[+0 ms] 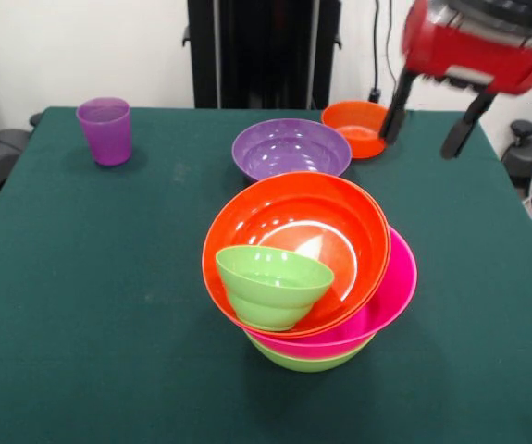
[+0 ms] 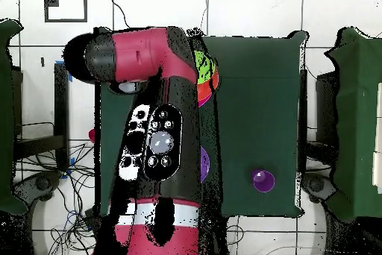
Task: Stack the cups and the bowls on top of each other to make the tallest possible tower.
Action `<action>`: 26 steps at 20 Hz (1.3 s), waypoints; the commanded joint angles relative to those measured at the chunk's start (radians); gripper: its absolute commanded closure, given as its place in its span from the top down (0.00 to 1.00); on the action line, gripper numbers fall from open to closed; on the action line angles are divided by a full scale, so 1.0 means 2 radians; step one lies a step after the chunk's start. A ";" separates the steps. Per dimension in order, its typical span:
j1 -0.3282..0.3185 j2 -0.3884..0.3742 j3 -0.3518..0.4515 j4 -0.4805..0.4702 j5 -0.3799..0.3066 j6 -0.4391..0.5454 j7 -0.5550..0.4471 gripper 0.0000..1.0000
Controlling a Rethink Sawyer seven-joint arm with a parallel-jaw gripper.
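The green-covered worktop [image 1: 80,296] carries a nested tower [image 1: 312,277] of glossy plastic bowls, standing about midway between the side edges and somewhat toward the near edge in the front view. Lowest is a lime green bowl [image 1: 307,359], of which only the underside and rim show. In it sits a wide hot pink bowl [image 1: 390,296], tilted so that its rim overhangs to the right. In that rests a wide orange bowl [image 1: 316,227], also tilted, its opening facing the camera. A small lime green bowl [image 1: 273,282] lies in the orange bowl's lower left part, touching its inner wall.

Behind the tower, toward the far edge, a purple plastic bowl [image 1: 290,148] stands upright and apart from the tower. Just beside it on the right, close to the far edge, a smaller orange plastic bowl [image 1: 356,125] stands upright; whether the two touch cannot be told. A translucent purple plastic tumbler [image 1: 105,130] stands upright near the far left corner, well apart from everything else.

The red and black tool [image 1: 427,116] hangs near the far right corner, just right of the smaller orange bowl. Its two dark fingers [image 1: 397,106] are spread wide — nothing is held between them.

In the overhead view the red arm [image 2: 153,118] covers most of the worktop; the purple tumbler [image 2: 262,180] shows clear of it, and only slivers of the tower [image 2: 203,69] appear at the arm's edge.
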 commanded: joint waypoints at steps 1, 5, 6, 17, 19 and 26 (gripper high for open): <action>0.030 -0.004 -0.008 0.051 -0.024 0.072 0.045 1.00; 0.041 -0.018 -0.033 0.064 -0.021 0.103 0.060 1.00; 0.042 -0.019 -0.036 0.068 -0.021 0.101 0.057 1.00; 0.040 -0.031 -0.054 0.115 -0.027 0.051 0.034 1.00; 0.037 -0.034 -0.055 0.124 -0.027 0.040 0.029 1.00; 0.025 -0.039 -0.049 0.146 -0.025 -0.004 0.017 1.00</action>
